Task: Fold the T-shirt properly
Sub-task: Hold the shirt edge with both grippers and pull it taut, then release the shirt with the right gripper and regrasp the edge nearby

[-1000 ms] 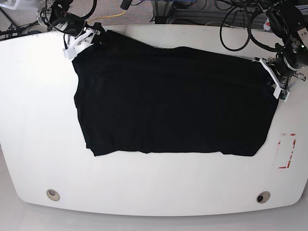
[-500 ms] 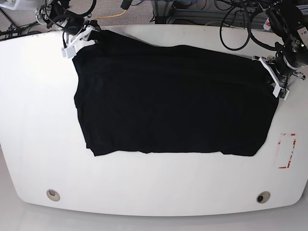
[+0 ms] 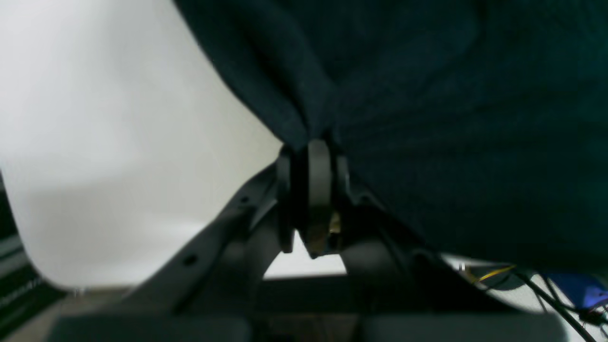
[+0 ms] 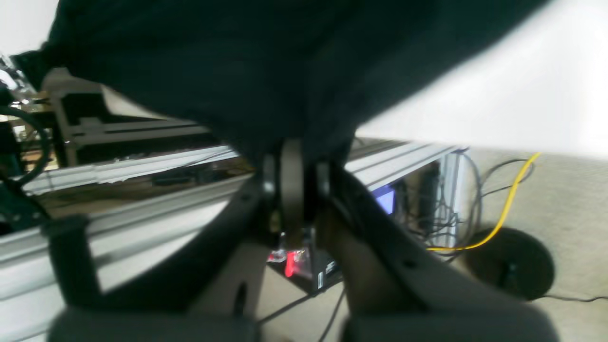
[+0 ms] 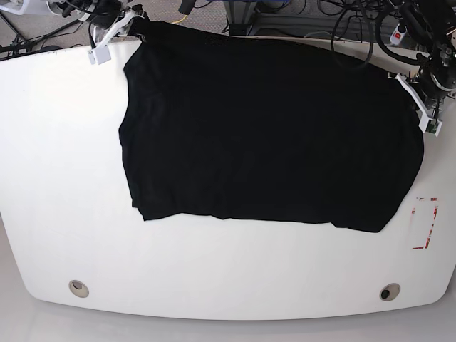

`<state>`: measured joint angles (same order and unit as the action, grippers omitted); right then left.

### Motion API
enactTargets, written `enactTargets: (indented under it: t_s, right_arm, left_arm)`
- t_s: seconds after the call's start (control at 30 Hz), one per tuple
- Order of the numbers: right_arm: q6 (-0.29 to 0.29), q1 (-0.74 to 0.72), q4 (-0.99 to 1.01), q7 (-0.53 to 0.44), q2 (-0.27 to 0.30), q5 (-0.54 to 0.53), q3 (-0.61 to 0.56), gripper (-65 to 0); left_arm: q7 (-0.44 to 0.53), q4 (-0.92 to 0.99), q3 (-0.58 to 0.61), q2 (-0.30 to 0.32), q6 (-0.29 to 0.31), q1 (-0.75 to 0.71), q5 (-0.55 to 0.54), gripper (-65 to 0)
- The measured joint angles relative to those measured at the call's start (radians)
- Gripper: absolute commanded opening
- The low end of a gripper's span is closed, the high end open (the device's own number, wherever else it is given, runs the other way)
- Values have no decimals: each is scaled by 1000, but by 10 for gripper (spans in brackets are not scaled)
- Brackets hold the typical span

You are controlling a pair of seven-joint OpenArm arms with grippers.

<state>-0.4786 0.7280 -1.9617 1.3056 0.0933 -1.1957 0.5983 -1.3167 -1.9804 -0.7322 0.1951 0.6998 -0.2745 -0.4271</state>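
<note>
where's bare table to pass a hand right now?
Wide bare strip of table between the T-shirt hem and the near edge. Bare also beyond the shirt's side under the right gripper. Crowded: far edge, both corners pinched; narrow margin by the red marking.

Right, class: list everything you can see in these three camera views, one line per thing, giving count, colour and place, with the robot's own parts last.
Plain black cloth T-shirt: one, black, spread across the table's middle and far side, both far corners pinched.
Rounded white table: one, white, filling the base view.
Round holes in the tabletop: two, dark with pale rims, near the front corners.
Red-and-white tape mark: one, on the table by the shirt's near corner.
Yellow cable: one, on the floor beyond the table.
Left gripper: one, dark in the wrist view, shut on the shirt's edge.
Right gripper: one, dark in the wrist view, shut on the shirt, off the table's far edge.
</note>
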Motion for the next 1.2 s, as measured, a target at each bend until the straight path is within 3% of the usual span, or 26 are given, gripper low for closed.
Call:
enactTargets:
  t_s: [0.3, 0.67, 1.0, 1.2]
  right_arm:
    - [0, -40, 0, 0, -2, -13, 0, -650]
    - [0, -155, 1, 0, -1, -12, 0, -650]
    - [-1, -301, 10, 7, -11, 118, -4, -650]
    - [-3, -379, 123, 5, -4, 157, -4, -650]
  left_arm:
    - [-3, 0, -51, 16, 0, -27, -4, -640]
    - [-8, 40, -53, 16, 0, 86, 1, -640]
    - [-5, 231, -53, 14, 0, 214, 0, -640]
    - [-8, 336, -50, 13, 0, 283, 1, -639]
